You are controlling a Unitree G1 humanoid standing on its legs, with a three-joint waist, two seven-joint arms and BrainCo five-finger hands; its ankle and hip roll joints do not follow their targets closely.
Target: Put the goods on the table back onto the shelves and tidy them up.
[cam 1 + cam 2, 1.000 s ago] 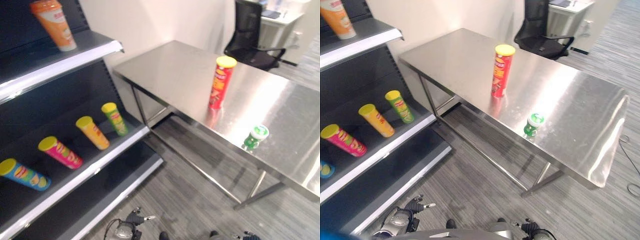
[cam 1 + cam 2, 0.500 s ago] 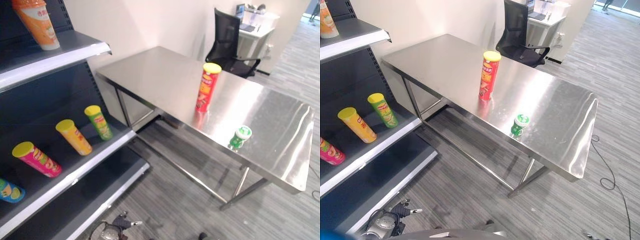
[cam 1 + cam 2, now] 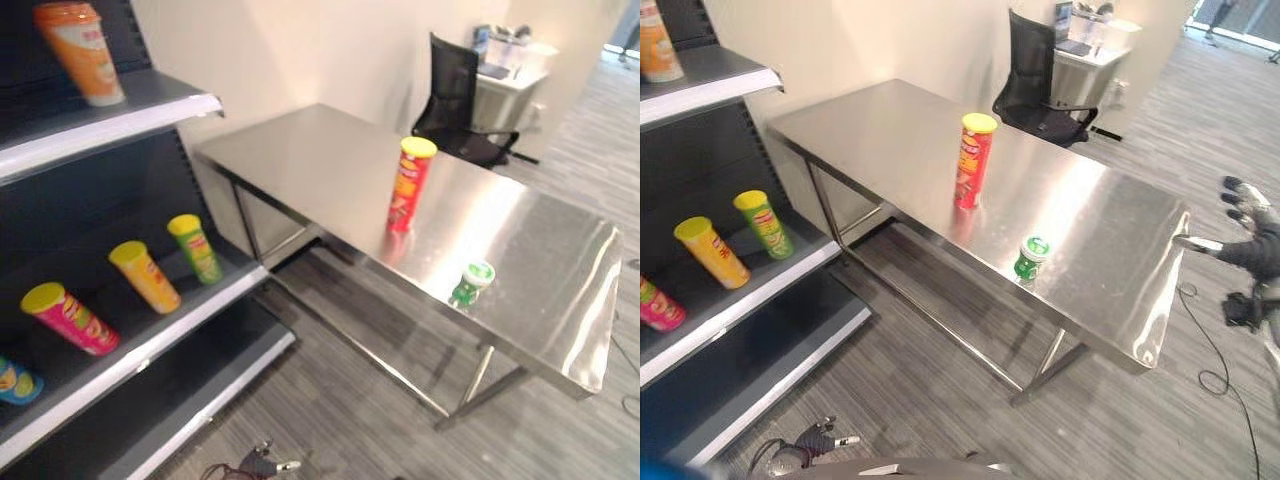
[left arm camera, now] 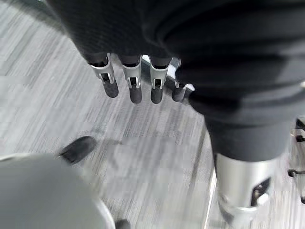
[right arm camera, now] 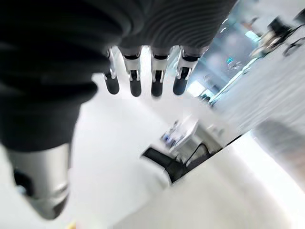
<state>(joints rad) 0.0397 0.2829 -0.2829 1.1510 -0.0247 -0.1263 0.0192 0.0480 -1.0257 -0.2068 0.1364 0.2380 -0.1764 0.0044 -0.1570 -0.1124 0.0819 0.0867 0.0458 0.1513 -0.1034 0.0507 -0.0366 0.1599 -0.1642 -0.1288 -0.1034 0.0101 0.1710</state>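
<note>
A tall red chip can [image 3: 410, 185] with a yellow lid stands upright mid-table on the steel table [image 3: 300, 150]. A small green can [image 3: 470, 284] sits near the table's front edge, to the right of the red one. My right hand [image 3: 1255, 245] hangs in the air past the table's right end, open with fingers spread and holding nothing. My left hand [image 4: 133, 90] hangs low over the grey floor with straight fingers, also holding nothing. The dark shelf unit [image 3: 150, 110] stands to the left of the table.
An orange can [image 3: 80, 50] stands on the upper shelf. Green [image 3: 195, 248], yellow [image 3: 145, 275], pink [image 3: 68, 317] and blue [image 3: 12, 380] cans stand upright on the middle shelf. A black office chair [image 3: 455, 85] and a desk [image 3: 1085, 50] stand behind the table.
The camera has swung a little. My right hand has risen into the right eye view beside the table's end. The cans on the table and the shelves have not moved.
</note>
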